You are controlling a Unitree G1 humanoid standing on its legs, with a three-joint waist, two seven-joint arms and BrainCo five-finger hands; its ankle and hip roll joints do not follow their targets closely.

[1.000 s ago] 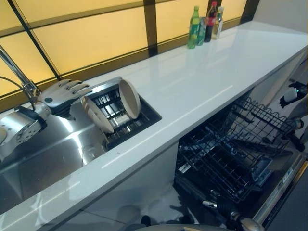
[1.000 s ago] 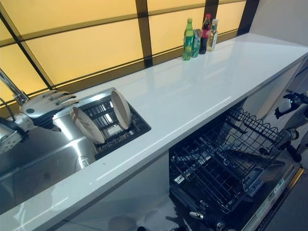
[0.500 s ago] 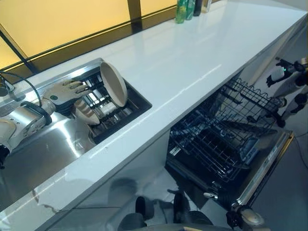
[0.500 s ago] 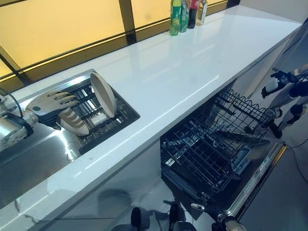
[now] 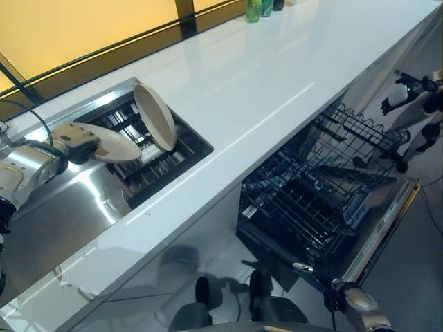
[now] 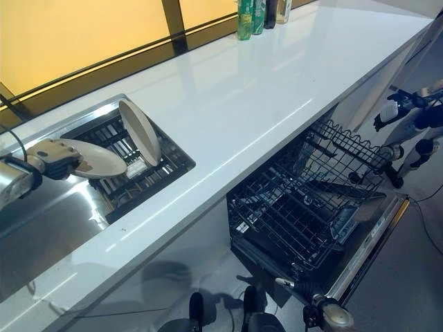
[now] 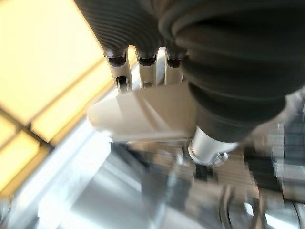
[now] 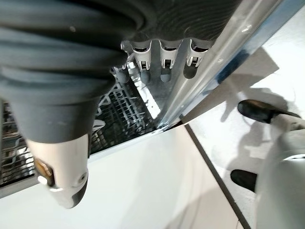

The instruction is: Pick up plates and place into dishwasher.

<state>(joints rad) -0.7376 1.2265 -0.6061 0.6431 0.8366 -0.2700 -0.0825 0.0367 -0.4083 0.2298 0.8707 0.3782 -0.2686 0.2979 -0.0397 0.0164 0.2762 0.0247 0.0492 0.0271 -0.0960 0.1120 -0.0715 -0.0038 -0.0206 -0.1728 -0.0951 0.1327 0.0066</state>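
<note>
A round beige plate is being held flat above the steel sink by the left hand.

Its fingers are pinching the rim; a second beige plate is being propped upright in the black rack; the open dishwasher's wire basket is being left extended; the right hand is open and empty, and no writing is legible.

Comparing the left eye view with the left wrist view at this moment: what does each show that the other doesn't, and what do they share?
The left eye view alone shows the second plate standing on edge in the sink rack, the white counter, the bottles and the open dishwasher's rack. The left wrist view alone shows the fingers lying along the held plate's far face. Both show the left hand shut on a plate.
</note>
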